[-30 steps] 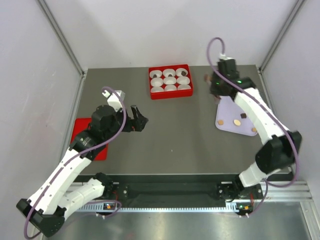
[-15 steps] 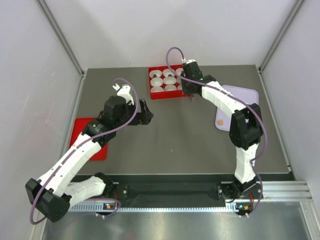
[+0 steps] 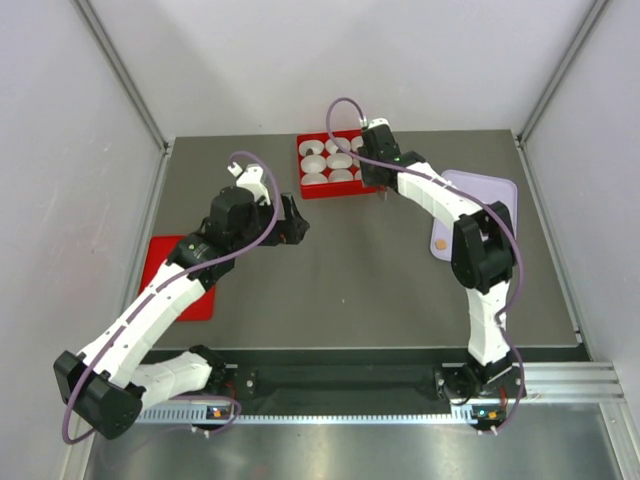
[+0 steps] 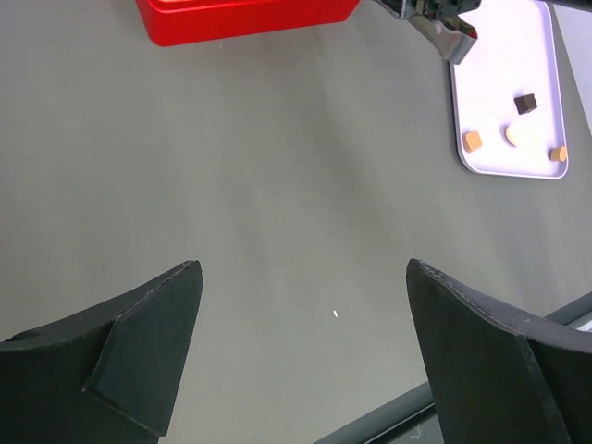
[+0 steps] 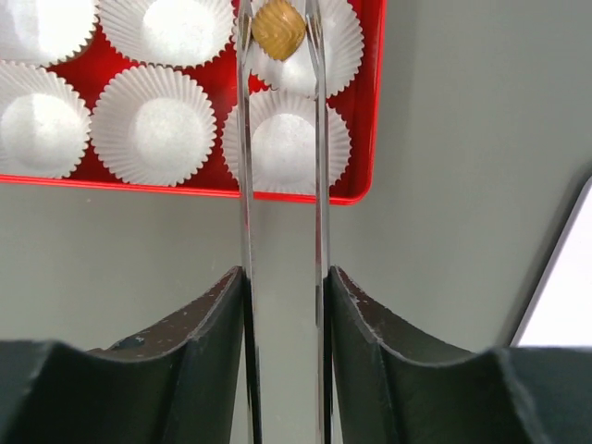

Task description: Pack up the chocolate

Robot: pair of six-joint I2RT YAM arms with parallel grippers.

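My right gripper (image 5: pixel 282 277) is shut on a pair of metal tongs (image 5: pixel 246 185). Their tips pinch a light tan chocolate (image 5: pixel 278 28) just above a white paper cup (image 5: pixel 338 46) in the right column of the red tray (image 5: pixel 374 111). From above, that gripper (image 3: pixel 378 170) sits at the red tray's (image 3: pixel 340 192) right edge. More chocolate, tan (image 4: pixel 473 141) and dark (image 4: pixel 525 102), lies on the lilac plate (image 4: pixel 460 111). Over bare table, my left gripper (image 4: pixel 301 273) stands open and holds nothing.
White fluted cups (image 5: pixel 153 125) fill the red tray. A flat red lid (image 3: pixel 157 256) lies at the table's left edge, partly under my left arm. The lilac plate (image 3: pixel 495 190) sits at the right, with one tan chocolate (image 3: pixel 437 243) visible on it from above.
My right arm has swung left from the lilac plate to the red tray, carrying the tongs. My left arm has shifted slightly right and farther from me.
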